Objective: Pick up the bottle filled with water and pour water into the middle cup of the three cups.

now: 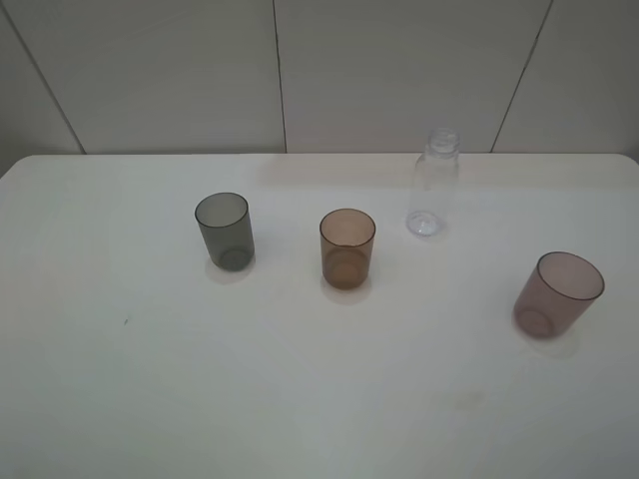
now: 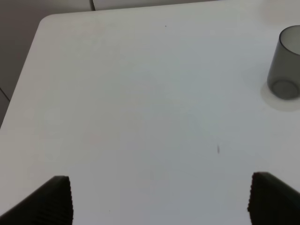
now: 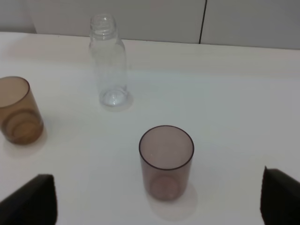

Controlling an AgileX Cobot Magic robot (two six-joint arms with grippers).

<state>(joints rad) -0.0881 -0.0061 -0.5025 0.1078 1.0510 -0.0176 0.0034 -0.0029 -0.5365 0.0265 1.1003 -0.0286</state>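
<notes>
Both grippers — left gripper (image 2: 159, 199) and right gripper (image 3: 159, 201) — hang spread wide, holding nothing.

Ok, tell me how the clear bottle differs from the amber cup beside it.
The bottle is colourless, the amber cup brown-tinted. The bottle is taller and narrows to a threaded neck; the amber cup is straight-sided with a wide mouth. The bottle stands nearer the wall, the amber cup nearer the table's middle. Both are see-through, upright, open-topped and untouched.

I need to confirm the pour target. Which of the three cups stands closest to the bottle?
The amber-brown cup, middle of the row. It stands just left of the bottle; the grey cup and the mauve-pink cup are farther off.
</notes>
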